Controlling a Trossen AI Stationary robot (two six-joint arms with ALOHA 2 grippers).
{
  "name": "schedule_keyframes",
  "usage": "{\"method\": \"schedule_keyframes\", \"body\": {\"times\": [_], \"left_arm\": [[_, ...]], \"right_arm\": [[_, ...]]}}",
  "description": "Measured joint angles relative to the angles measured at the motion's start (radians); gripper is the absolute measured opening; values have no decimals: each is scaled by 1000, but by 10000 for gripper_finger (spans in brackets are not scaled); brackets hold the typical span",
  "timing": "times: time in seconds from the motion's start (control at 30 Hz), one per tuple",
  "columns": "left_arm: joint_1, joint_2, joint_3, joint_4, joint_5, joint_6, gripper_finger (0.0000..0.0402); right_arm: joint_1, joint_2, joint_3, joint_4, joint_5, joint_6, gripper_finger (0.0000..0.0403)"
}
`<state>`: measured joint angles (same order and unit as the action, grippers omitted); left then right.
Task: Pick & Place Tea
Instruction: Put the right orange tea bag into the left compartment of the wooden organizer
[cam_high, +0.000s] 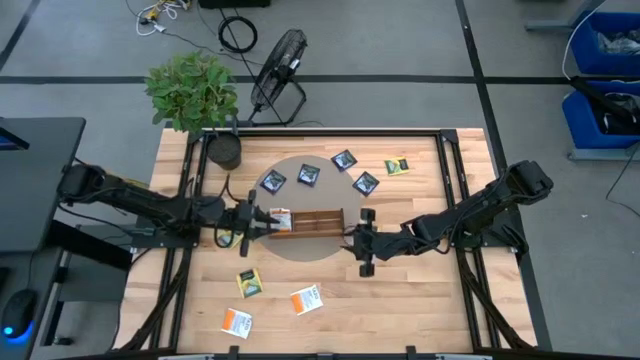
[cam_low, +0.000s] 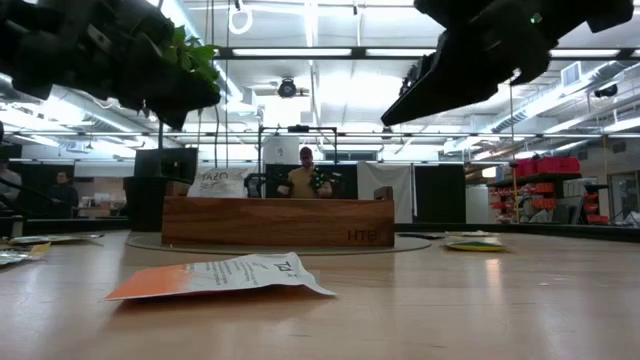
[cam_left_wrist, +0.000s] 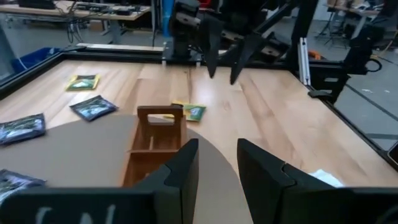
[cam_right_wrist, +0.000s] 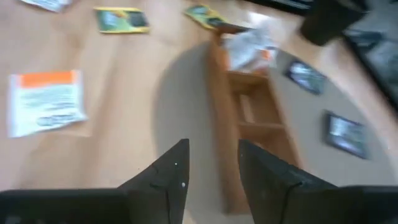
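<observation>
Sachets scattered round the tray (cam_high: 318, 219): dark ones (cam_high: 306, 176) beyond it, orange-white ones (cam_high: 306, 299) on the desk (cam_high: 420, 300) nearer me, one orange-white (cam_high: 280, 217) in the tray's left end. I judge them light, thin, slippery; pinch an edge. Left hand (cam_high: 250, 221) at that end, parted, empty. Right hand (cam_high: 357, 241) by the opposite end, parted, empty. Tray walls could block fingers.

High view: straight down, whole table. Low view: table-top level, facing the room. Wrist views: close, opposite ends of shared wooden tray (cam_high: 308, 220).
</observation>
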<state>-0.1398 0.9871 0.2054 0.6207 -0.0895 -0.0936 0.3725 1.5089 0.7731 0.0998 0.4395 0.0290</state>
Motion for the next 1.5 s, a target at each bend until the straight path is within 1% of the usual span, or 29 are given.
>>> {"method": "schedule_keyframes", "body": {"times": [0.13,0.2,0.3,0.53,0.7,0.83,0.97,1.13,1.33,1.4,1.5], "left_arm": [[-21,0,0,2,-1,-3,115],[-33,0,0,6,-1,-5,115],[-51,0,0,23,-2,-6,115],[-67,0,0,29,-2,-8,115],[-67,0,0,33,-3,-8,115],[-67,0,0,34,-2,-8,115],[-67,0,0,35,-2,-8,115],[-67,0,0,35,-2,-8,115],[-68,0,0,31,-1,-8,115],[-68,0,0,28,-1,-6,115],[-67,0,0,27,-1,-6,115]], "right_arm": [[0,19,0,71,-120,13,143],[0,48,0,134,-184,23,143],[0,96,3,206,-249,70,143],[4,202,72,198,-335,176,143],[8,302,156,186,-351,198,143],[7,383,226,116,-353,203,144],[7,438,276,100,-370,255,152],[7,470,297,101,-406,293,180],[9,515,298,154,-405,302,219],[10,531,298,192,-388,298,225],[11,533,298,184,-340,295,228]]}}
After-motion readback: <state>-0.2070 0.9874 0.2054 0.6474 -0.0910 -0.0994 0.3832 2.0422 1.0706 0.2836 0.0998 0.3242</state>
